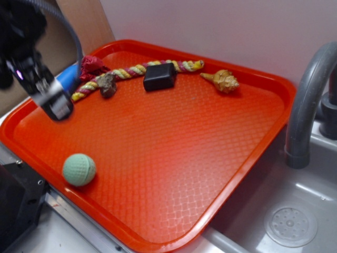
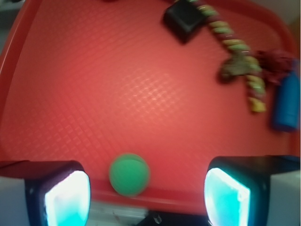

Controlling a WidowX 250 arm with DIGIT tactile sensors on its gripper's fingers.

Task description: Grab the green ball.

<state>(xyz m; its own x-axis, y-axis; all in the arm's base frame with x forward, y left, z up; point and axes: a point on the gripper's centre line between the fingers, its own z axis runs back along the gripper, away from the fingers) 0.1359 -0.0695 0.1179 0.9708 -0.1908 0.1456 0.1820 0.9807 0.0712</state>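
The green ball [image 1: 79,169] is a small pale mint-green dimpled ball resting on the red tray [image 1: 174,158] near its front left rim. In the wrist view the green ball [image 2: 129,174] shows below and between the two fingers, a bit left of centre, blurred. My gripper [image 1: 52,103] hangs above the tray's left side, well above and behind the ball. It is open, with nothing between its fingers [image 2: 68,197]; the gripper [image 2: 148,197] looks down on the tray rim.
Along the tray's back lie a coloured rope toy [image 1: 134,71], a black block [image 1: 159,77], a brown shell-like piece [image 1: 225,81] and a blue cylinder [image 1: 68,78] near my gripper. A grey faucet [image 1: 308,105] and sink [image 1: 289,221] stand at the right.
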